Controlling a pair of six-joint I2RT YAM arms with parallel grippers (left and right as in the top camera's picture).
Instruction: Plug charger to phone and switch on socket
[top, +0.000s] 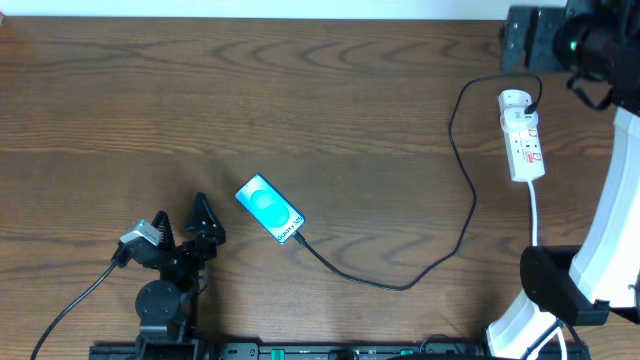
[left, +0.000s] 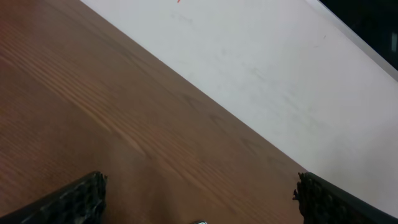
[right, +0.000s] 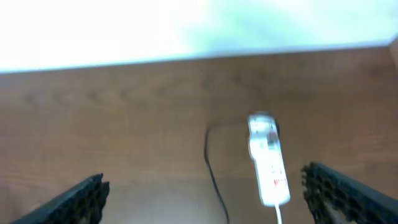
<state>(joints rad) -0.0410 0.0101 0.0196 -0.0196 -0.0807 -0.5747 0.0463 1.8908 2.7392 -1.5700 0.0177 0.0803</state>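
On the wooden table (top: 300, 80) lie one phone (top: 269, 208) (mid-table), one charger cable (top: 470, 190) reaching its lower end, and one power strip (top: 522, 135) far right; left gripper (top: 183, 222) and right gripper (right: 205, 180) both gape wide, empty.

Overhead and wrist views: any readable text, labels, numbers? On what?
No text can be read in any view.
Phone: white text at one end of the screen, too small to read.
Strip: red markings, too small in the overhead view and blurred in the right wrist view.
Left wrist view: no text.
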